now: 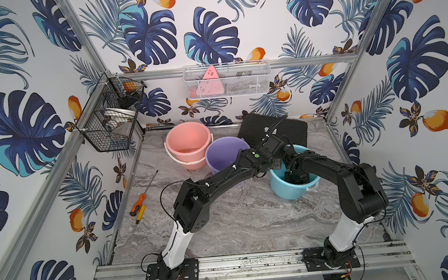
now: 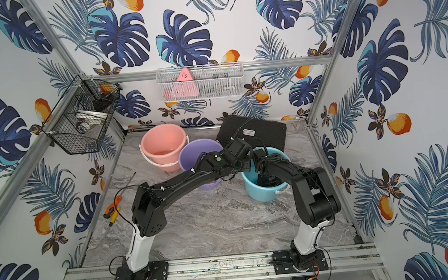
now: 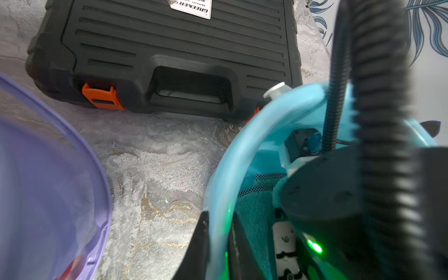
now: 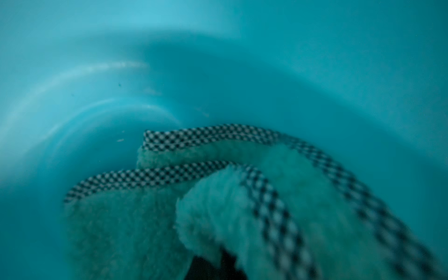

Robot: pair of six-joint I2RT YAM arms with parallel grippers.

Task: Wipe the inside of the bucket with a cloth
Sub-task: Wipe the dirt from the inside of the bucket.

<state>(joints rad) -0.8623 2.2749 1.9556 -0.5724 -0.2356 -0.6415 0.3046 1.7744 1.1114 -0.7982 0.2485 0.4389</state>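
Note:
The blue bucket (image 1: 291, 191) (image 2: 261, 194) stands upright at the right of the marble table. My left gripper (image 3: 219, 218) (image 1: 275, 166) is shut on its left rim (image 3: 242, 145), one finger outside the wall and one inside. My right gripper (image 1: 296, 177) (image 2: 269, 181) reaches down inside the bucket. In the right wrist view it (image 4: 213, 266) is shut on the fluffy pale green cloth (image 4: 145, 218) with a checkered border. The cloth hangs in folds close to the bucket's floor and wall (image 4: 218, 60). Part of the cloth (image 3: 254, 211) shows in the left wrist view; the top views hide it.
A purple bucket (image 1: 224, 154) stands just left of the blue one, under my left forearm, with a pink bucket (image 1: 189, 146) to its left. A black tool case (image 1: 272, 131) lies at the back. Two screwdrivers (image 1: 138, 203) lie near the left edge. Wire baskets (image 1: 110, 120) hang on the walls.

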